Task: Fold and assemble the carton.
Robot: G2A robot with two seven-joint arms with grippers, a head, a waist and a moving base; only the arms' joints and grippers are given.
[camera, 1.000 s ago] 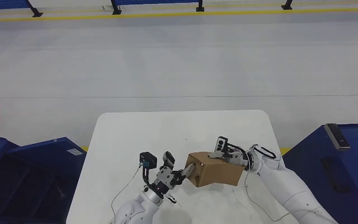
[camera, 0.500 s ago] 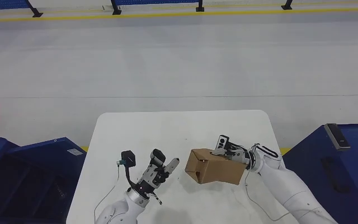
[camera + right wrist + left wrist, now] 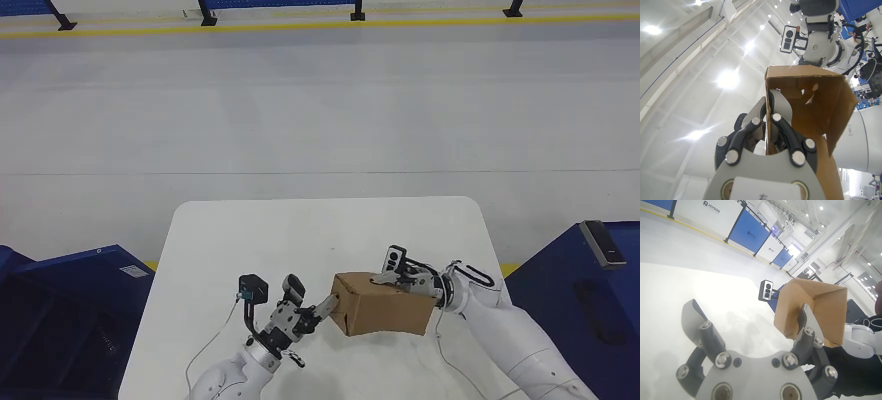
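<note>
Evidently the right end effector [image 3: 767,103] is clamped on one wall of the carton [image 3: 390,305], steadying it above the table, right of middle, so the left end effector [image 3: 748,307], spread wide and empty, can press one finger [image 3: 809,318] against its folded end.

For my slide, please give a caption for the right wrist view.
Right hand pinches one wall of the open brown carton.

Left gripper [image 3: 751,317] spread wide, low over table, one finger [image 3: 809,319] pressed against carton [image 3: 829,313] end. Right gripper [image 3: 767,103] pinched on carton wall.
</note>
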